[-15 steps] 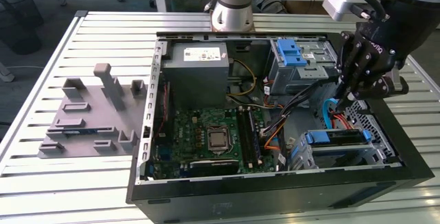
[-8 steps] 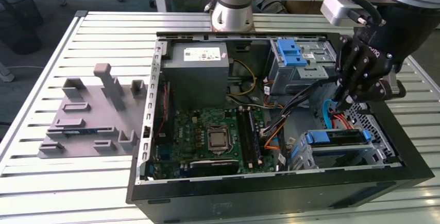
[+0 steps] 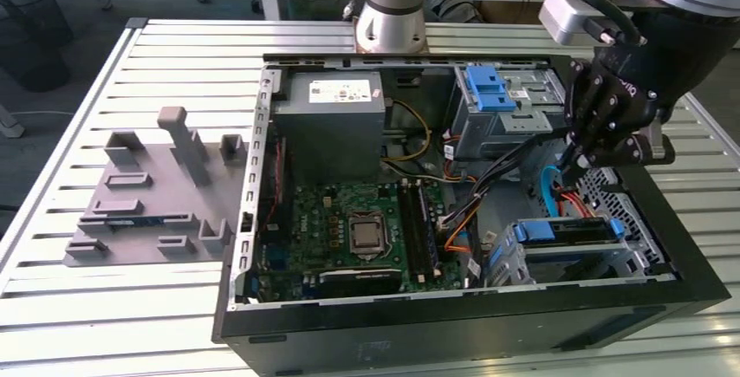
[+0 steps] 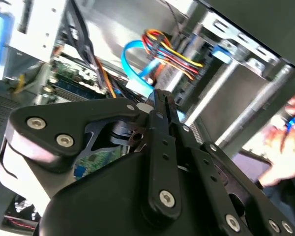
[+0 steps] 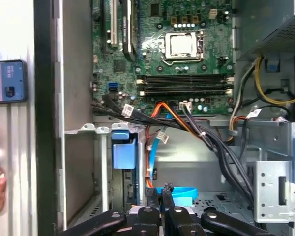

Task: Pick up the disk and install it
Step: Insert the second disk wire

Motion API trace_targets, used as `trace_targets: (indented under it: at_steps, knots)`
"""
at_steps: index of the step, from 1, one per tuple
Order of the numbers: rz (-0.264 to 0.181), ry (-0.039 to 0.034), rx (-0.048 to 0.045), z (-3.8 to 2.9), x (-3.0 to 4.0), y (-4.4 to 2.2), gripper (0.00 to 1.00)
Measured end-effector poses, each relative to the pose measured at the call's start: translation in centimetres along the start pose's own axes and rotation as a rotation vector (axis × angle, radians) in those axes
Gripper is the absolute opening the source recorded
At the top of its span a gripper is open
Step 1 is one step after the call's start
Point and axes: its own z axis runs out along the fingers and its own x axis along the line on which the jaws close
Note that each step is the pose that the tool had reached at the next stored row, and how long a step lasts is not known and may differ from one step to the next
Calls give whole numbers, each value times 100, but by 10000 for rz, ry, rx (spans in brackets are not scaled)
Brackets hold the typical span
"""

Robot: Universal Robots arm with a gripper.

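**End effector clenched and empty above the drive cage**

At the exterior view's left, a grey moulded fixture [image 3: 151, 199] lies on the slatted tabletop [image 3: 69, 308]. Beside it sits the open computer case [image 3: 463, 334]. The case holds the grey power supply [image 3: 335, 113], the motherboard [image 3: 353, 234], and an upper bay with a blue latch [image 3: 491, 91].

Towards the exterior view's right, the end effector [image 3: 611, 153] hangs over the case's cable-filled corner. In both wrist views its fingers [image 5: 160, 189] are pressed together with nothing between them.

What I take to be the disk [image 3: 561, 231] stands on edge in the lower metal cage [image 3: 630, 260], blue rail uppermost. It is near the end effector, on the side towards the exterior view's bottom edge. Its long axis runs across the exterior view.
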Motion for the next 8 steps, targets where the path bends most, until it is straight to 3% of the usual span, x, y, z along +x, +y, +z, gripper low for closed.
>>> trace_targets:
  at_steps: [2,3,6,8]
  knots:
    - [-12,-337,-7,3,5,0,16]
    - [-18,-455,-7,5,10,0,16]
    - [-39,-471,10,7,14,-1,16]
    - [-69,-348,14,6,14,-1,16]
